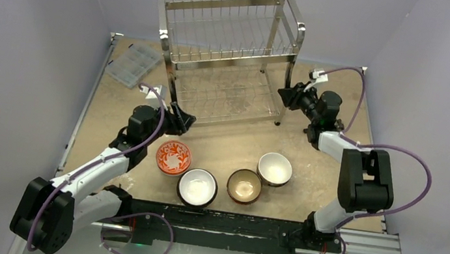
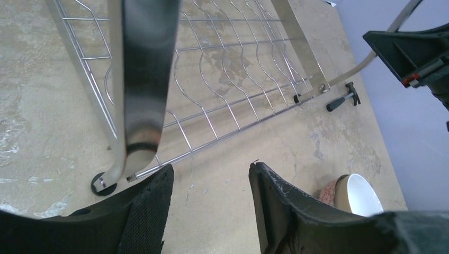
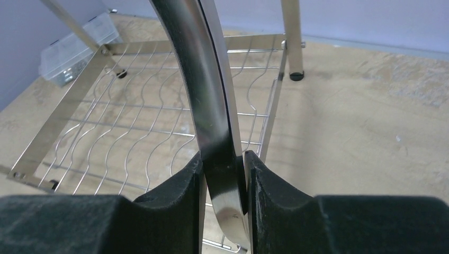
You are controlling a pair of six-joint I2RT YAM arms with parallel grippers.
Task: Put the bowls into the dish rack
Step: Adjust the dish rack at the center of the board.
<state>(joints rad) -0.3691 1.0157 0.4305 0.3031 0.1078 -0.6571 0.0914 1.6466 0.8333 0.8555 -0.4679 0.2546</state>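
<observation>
A tall two-tier dish rack [image 1: 233, 43] of shiny steel wire stands at the far middle of a tan, mottled, worn-looking table [image 1: 233, 148]. Its flat, polished legs end in small black feet, and its lower shelf is made of thin wavy wires. A flat clear plastic compartment box [image 1: 133, 64] lies just beyond the rack's left side. In front of the rack, near the arms' bases, four round glazed bowls sit upright in a loose row. From the left they are an orange-red bowl [image 1: 173, 158] with a white swirling pattern inside, a dark-rimmed bowl [image 1: 197, 186] with a glossy white inside, a glossy brown bowl [image 1: 244, 186], and a second white-lined bowl [image 1: 275, 168] set slightly farther back. None of them is in the rack. The left gripper [image 1: 183, 121] is low at the rack's near left leg [image 2: 143, 63]. Its black, rough-textured fingers [image 2: 151, 211] stand apart, and the leg is just off the tip of one finger, not between them. The right gripper [image 1: 284, 95] is at the near right leg [image 3: 212, 79]. In its wrist view its black fingers [image 3: 270, 190] are pressed against both sides of that curved, mirror-bright steel strip, clamping it.
</observation>
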